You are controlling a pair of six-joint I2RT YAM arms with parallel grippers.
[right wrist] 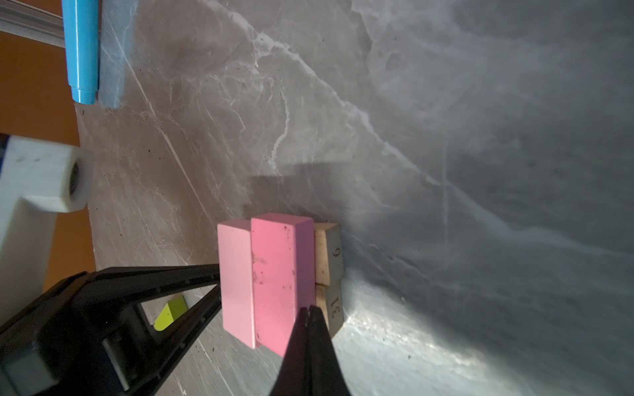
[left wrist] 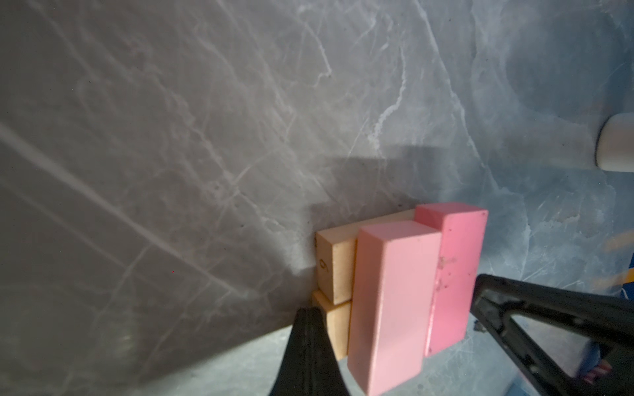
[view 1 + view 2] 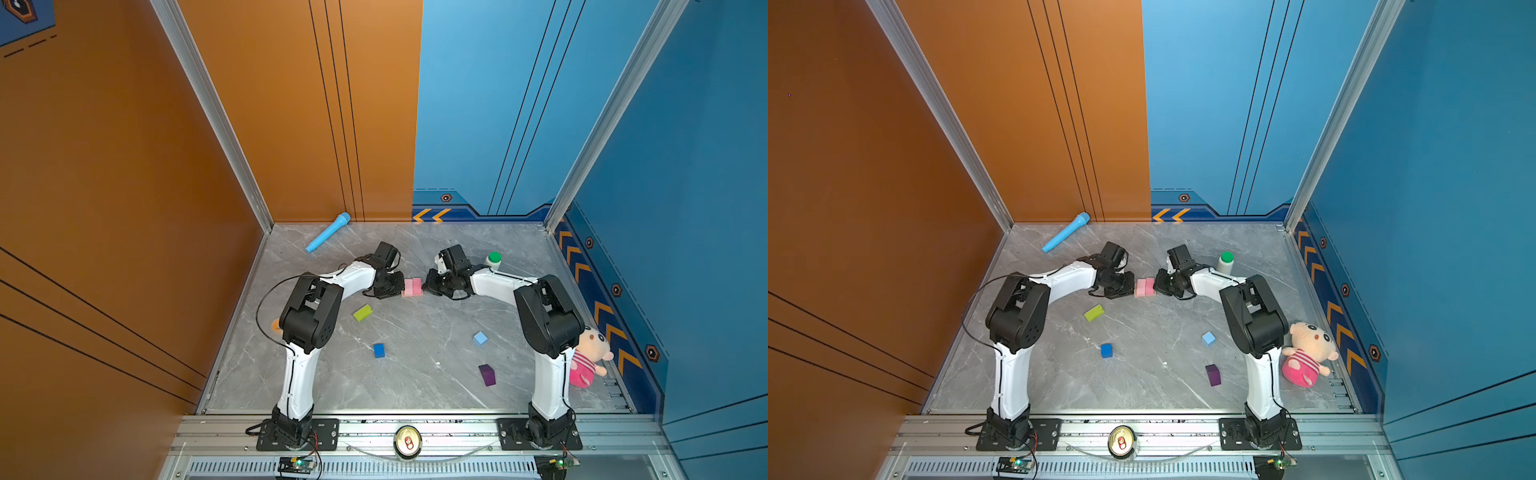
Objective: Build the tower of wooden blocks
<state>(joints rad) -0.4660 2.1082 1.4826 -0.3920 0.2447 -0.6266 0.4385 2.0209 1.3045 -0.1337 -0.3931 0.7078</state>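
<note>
Pink bars (image 3: 412,286) atop tan bars (image 2: 334,267) sit tightly between left gripper (image 2: 308,320) and right gripper (image 1: 308,317), both pressed together.

Top pair: high over table (image 3: 415,386) from its 6 o'clock edge, facing down toward 12, far; nearly identical whole-scene coverage.
Left wrist: close, low, facing pink bars (image 2: 394,301) from 9 o'clock.
Right wrist: close, low, from 3 o'clock.
Shared: pink bars, all four.
</note>
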